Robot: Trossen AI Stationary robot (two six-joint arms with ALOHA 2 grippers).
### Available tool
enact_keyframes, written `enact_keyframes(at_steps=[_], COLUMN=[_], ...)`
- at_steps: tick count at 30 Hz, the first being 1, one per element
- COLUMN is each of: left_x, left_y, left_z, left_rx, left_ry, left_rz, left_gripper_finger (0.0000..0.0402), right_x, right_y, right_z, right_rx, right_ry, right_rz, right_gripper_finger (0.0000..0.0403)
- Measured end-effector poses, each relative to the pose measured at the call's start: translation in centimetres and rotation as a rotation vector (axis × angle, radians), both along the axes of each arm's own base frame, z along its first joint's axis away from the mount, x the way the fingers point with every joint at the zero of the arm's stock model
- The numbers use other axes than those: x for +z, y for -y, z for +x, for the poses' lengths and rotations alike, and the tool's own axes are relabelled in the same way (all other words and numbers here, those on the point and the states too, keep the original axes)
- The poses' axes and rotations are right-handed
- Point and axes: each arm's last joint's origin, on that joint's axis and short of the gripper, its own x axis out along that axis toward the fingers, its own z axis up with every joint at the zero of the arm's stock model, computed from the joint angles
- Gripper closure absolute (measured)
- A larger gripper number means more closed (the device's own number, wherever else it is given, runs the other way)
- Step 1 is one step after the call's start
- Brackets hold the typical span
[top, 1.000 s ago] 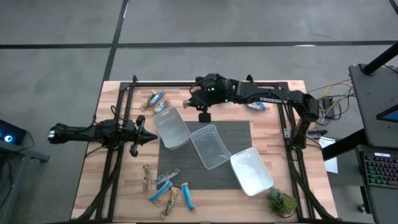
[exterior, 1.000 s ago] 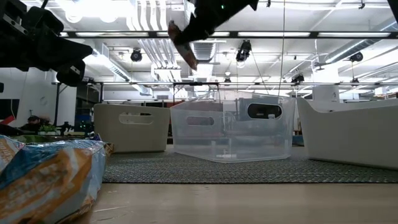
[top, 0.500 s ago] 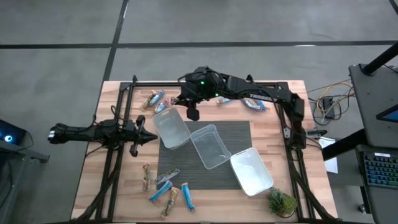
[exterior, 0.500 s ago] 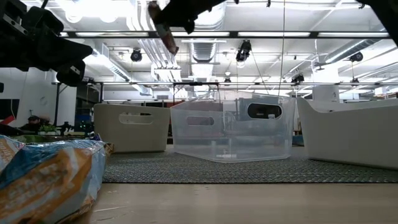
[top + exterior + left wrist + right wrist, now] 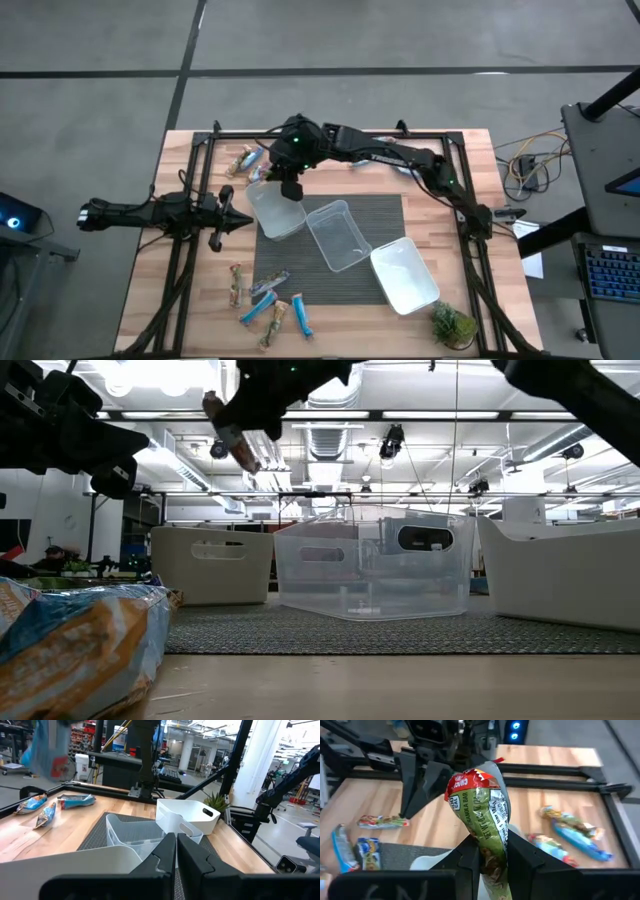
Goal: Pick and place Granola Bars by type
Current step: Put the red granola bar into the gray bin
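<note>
While the right pincer [image 5: 489, 851] grips a green granola bar [image 5: 481, 805] above the tub [image 5: 276, 207] at 10 o'clock of the mat, the carry step nears its drop; next, release over it. The left pincer [image 5: 176, 851] waits clenched at 9 o'clock of the worktop.

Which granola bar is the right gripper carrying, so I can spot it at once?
Follow the right arm across the far side of the wooden table to the right gripper, above the leftmost clear plastic tub. Its fingers pinch a green-printed granola bar with a red top; it is the only bar off the table.
</note>
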Motion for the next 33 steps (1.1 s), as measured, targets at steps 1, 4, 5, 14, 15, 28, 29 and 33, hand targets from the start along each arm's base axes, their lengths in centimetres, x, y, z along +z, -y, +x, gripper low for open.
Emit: enact_keyframes(at_steps=[1,4,5,14,15,28,29,33], left_x=[0.0,0.0,0.0,0.0,0.0,0.0,0.0,0.0], left_y=[0.0,0.0,0.0,0.0,0.0,0.0,0.0,0.0], left_z=[0.0,0.0,0.0,0.0,0.0,0.0,0.0,0.0], left_rx=[0.0,0.001,0.001,0.001,0.001,0.002,0.002,0.002], left_ry=[0.0,0.0,0.0,0.0,0.0,0.0,0.0,0.0], left_rz=[0.0,0.0,0.0,0.0,0.0,0.0,0.0,0.0], left_gripper_finger=[0.0401,0.0401,0.0401,0.0401,0.0401,0.0401,0.0401,0.0401], right_x=[-0.4,-1.5,-1.7,-2.2,-2.4,-3.3,-3.3,-3.3], right_y=[0.0,0.0,0.0,-0.3,-0.4,-1.0,-1.0,-1.0], right_z=[0.3,0.7,0.7,0.7,0.6,-0.2,-0.2,0.0], right_rx=[-0.001,-0.011,-0.012,0.182,0.229,0.836,0.854,0.905], right_ry=[-0.005,-0.033,-0.044,-0.027,-0.028,0.037,0.044,0.069], right_rz=[0.02,0.072,0.076,-0.175,-0.233,-0.894,-0.917,-0.992], right_gripper_finger=[0.0342,0.0342,0.0342,0.0342,0.0342,0.0342,0.0342,0.0342])
